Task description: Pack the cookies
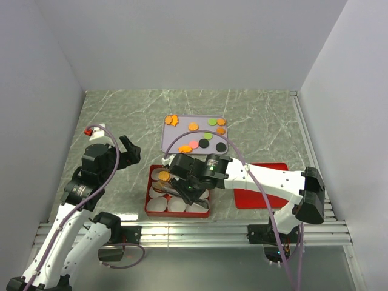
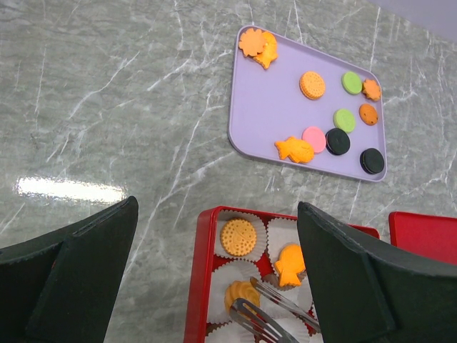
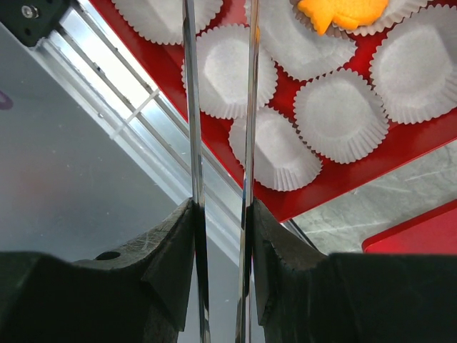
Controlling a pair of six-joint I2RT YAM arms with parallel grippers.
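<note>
Several cookies [image 1: 193,127] in orange, green, pink and black lie on a lilac tray [image 2: 264,107]. Three orange cookies sit in paper cups in the red box [image 2: 198,279]: a round one [image 2: 238,236], a fish [image 2: 290,264] and a swirl [image 2: 241,293]. My right gripper [image 1: 185,182] hangs over the box, shut on metal tongs [image 2: 268,304]. The tong tips stand apart right at the swirl; I cannot tell if they touch it. In the right wrist view the tong blades [image 3: 193,107] run up between my fingers [image 3: 282,243]. My left gripper [image 2: 218,207] is open and holds nothing, above the bare table left of the box.
Several white paper cups [image 3: 343,114] in the box hold nothing. A red lid [image 1: 260,188] lies right of the box. An aluminium rail [image 3: 136,93] runs along the near table edge. A small red object [image 1: 89,130] sits at the far left.
</note>
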